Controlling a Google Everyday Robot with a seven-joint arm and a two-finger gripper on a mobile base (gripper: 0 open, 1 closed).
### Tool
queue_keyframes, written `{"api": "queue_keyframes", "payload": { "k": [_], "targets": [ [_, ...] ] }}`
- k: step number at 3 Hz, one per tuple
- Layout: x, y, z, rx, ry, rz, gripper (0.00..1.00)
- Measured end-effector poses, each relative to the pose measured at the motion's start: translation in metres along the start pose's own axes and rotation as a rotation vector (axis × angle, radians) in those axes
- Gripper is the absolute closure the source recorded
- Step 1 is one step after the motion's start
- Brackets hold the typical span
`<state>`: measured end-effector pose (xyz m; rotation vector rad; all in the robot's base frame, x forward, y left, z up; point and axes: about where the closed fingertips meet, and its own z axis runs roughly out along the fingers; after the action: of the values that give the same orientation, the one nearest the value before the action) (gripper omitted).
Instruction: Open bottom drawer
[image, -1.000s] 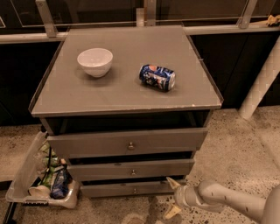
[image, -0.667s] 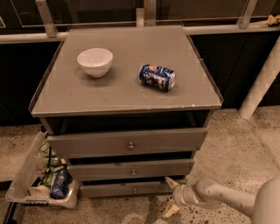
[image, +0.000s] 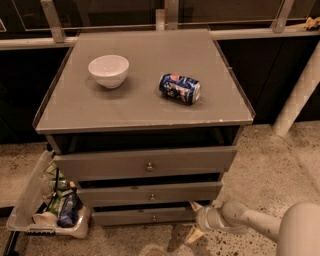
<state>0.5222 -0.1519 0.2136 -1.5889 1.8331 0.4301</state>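
A speckled floor (image: 280, 165) is seen beneath a grey counter (image: 150, 107) fitted with three drawers. The bottom drawer (image: 130, 217), lowest and slimmest, is judged not yet opened, its knob (image: 154, 217) untouched. The gripper (image: 195, 221) is held just beside the drawer's right end, fingers spread, nothing grasped. The grasp and pull are left to be done.

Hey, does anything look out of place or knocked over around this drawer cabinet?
The soda can lies on its side on the cabinet top, near the upright bowl. A plastic bin of bottles sits tilted on the floor left of the cabinet. The gripper is low, at the right end of the bottom drawer.
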Motion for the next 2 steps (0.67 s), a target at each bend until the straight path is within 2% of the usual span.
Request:
{"api": "queue_keyframes", "payload": {
  "k": [1,2],
  "targets": [
    [0.005,-0.014,0.005,0.022,-0.008,-0.013,0.00],
    [0.031,-0.031,0.030,0.058,0.012,-0.020,0.00]
  ]
}}
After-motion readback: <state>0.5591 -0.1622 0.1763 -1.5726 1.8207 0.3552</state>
